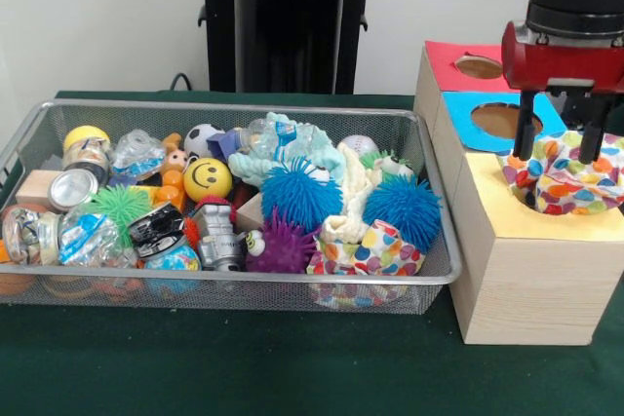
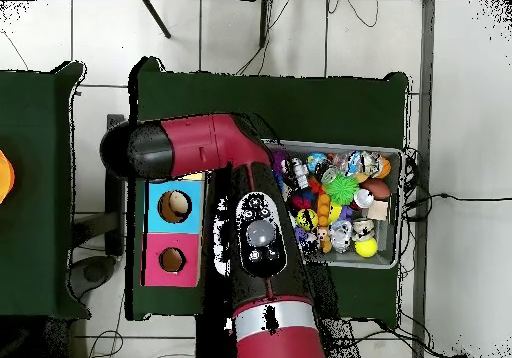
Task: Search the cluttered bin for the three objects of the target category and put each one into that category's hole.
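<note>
Here the gripper (image 1: 559, 148) — jaws apart — straddles the heart-print cloth (image 1: 565, 180) in the yellow hole.

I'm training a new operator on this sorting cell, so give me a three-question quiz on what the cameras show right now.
1. True or false: the gripper is over the mesh bin.
2. Which hole of the wooden box does the heart-print cloth sit in? A) red B) blue C) yellow
3. Fill in: another heart-print cloth lies at the bin's front corner, just below a blue ____ ball.

Key: 1. False, it hangs over the box with its fingers around the cloth. 2. C. 3. spiky.
</note>
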